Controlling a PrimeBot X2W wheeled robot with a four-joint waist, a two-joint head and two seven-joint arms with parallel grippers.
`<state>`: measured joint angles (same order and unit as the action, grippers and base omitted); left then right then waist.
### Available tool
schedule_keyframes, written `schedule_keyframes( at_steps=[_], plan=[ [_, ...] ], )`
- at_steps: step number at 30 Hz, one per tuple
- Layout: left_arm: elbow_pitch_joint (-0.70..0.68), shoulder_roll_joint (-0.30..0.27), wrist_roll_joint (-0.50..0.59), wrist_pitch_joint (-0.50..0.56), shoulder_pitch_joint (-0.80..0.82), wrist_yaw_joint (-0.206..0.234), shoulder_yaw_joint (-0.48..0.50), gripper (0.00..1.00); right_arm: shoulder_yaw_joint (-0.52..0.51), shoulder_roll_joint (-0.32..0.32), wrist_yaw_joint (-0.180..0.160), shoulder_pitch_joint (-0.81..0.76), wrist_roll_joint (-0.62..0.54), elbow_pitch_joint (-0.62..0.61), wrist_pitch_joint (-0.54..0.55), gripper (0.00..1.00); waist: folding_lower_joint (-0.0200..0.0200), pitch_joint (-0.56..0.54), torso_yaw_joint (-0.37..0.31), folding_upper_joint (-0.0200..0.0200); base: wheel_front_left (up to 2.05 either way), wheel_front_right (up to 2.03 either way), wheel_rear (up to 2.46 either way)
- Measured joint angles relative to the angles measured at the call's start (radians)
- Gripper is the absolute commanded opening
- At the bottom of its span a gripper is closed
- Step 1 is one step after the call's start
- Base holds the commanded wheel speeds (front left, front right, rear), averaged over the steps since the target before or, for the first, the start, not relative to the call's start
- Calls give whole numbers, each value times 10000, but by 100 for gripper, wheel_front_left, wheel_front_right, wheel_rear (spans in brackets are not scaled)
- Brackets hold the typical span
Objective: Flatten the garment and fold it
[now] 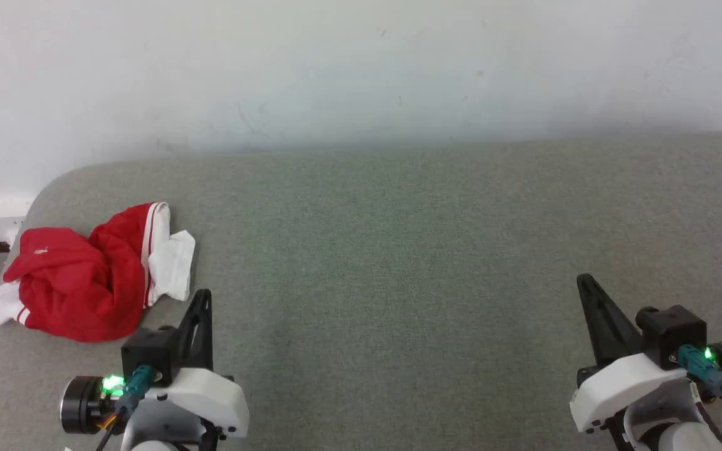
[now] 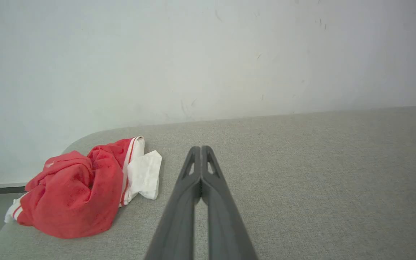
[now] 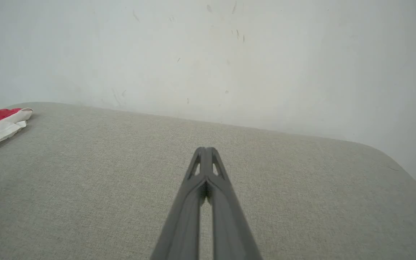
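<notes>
Both your grippers have their fingers pressed together, holding nothing. Your left gripper (image 1: 204, 295) is near the crumpled garment (image 1: 85, 285), which lies at the left edge of the grey padded surface (image 1: 398, 250). Your right gripper (image 1: 584, 280) is well apart.

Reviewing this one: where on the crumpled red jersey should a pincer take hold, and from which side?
Probably the white sleeve sticking out on the right of the garment, taken by the left pincer from that side: it lies flat, free of the bunched heap.
</notes>
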<state>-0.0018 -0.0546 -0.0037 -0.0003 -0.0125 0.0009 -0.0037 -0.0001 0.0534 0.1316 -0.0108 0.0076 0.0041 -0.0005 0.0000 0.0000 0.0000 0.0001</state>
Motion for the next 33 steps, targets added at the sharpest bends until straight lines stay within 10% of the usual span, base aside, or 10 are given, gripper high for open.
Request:
schedule_keyframes(
  at_steps=[22, 23, 33],
  plan=[
    [0, 0, 0, 0, 0, 0, 0, 0, 0, 0, 0, 0, 0, 0, 0, 0, 0, 0, 0, 0, 0, 0, 0],
    [0, -2, 0, 0, -2, 0, -2, 100, 0, 0, 0, -2, 2, 2, -2, 100, 0, 0, 0, -2, 0, 0, 0],
    [-2, -6, -6, -17, -9, 0, -8, 100, -59, 6, 0, -4, 35, 54, -19, 100, 0, 0, 6, -2, 0, 0, 0]
  ],
)
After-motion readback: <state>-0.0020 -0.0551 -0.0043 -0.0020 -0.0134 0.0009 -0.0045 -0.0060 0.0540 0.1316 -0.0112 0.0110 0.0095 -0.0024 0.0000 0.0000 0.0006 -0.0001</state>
